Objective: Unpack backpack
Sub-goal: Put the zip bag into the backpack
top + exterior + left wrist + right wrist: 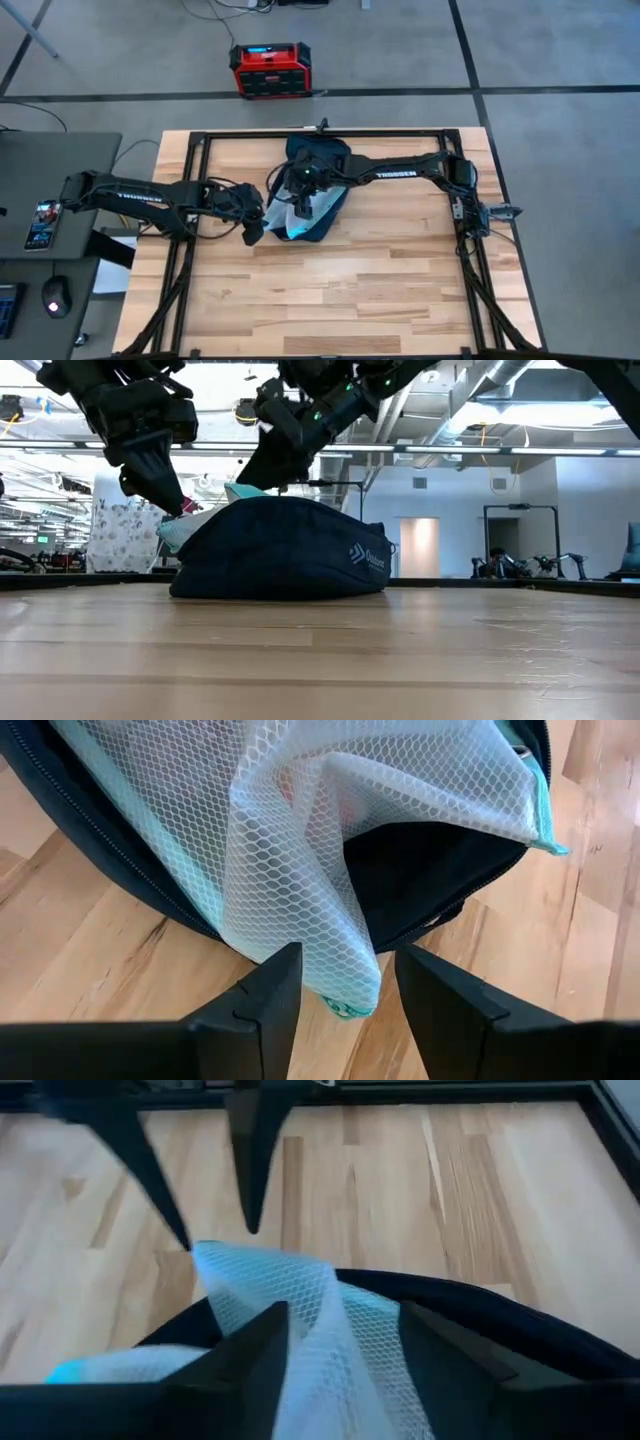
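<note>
At the backpack's (312,190) open mouth, our left gripper (345,990) and right gripper (340,1342) both stand apart around limp, light white mesh lining (330,830); we'd pinch its edge.

A red-black box (267,70) sits on the floor beyond the table (400,300).

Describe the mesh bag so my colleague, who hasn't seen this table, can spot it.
On the wooden table, find the dark backpack at the far middle. Spilling from its open mouth toward the left gripper is a mesh bag: pale white-aqua netting, the only see-through thing there.
</note>
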Robot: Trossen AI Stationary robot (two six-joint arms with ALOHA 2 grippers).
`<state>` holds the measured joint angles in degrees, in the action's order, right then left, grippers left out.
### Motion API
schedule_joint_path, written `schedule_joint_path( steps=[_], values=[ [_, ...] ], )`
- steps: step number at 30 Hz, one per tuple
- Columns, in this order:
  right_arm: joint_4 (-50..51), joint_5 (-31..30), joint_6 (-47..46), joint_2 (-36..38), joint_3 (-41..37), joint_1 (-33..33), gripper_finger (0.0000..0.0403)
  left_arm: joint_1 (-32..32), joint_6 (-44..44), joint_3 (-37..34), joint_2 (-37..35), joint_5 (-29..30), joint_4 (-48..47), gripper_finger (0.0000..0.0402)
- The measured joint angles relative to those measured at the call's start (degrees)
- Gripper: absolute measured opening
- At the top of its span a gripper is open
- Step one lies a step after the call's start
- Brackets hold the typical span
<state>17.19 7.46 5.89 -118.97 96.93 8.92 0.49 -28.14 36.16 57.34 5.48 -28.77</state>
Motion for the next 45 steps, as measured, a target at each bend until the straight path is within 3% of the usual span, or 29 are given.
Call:
schedule_joint_path(
  steps=[4,8,11,15,19,27,36,45],
  values=[
    [0.1,0.0,0.6,-3.5,0.7,-0.4,0.0251,0.0,-0.6,0.0,0.0,0.0,-0.2,0.0147],
    [3.9,-3.1,1.3,-5.1,2.3,-0.1,0.0262,0.0,-1.0,0.0,0.0,-0.5,-0.2,0.0147],
    [7.7,-4.2,1.2,-5.0,3.2,0.6,0.0201,-0.4,-0.9,0.0,0.0,-0.5,-0.2,0.0147],
    [13.4,-4.4,2.9,-4.5,4.1,1.4,0.0036,-1.1,0.9,0.0,0.0,-0.2,-0.2,0.0147],
    [15.9,-4.3,2.8,-4.5,4.4,1.8,0.0008,-1.4,2.0,0.0,0.2,2.2,0.4,0.0147],
    [15.8,-4.3,3.6,-4.5,3.9,1.8,0.0001,-1.3,6.4,0.0,8.7,3.7,2.3,0.0147],
    [16.3,-2.6,3.8,-4.5,3.8,2.1,0.0000,-1.6,15.9,0.0,18.8,8.1,13.3,0.0126],
    [17.8,-1.2,3.8,-4.4,3.8,2.0,0.0000,-2.2,25.7,0.6,19.6,7.7,19.1,0.0120]
  ],
)
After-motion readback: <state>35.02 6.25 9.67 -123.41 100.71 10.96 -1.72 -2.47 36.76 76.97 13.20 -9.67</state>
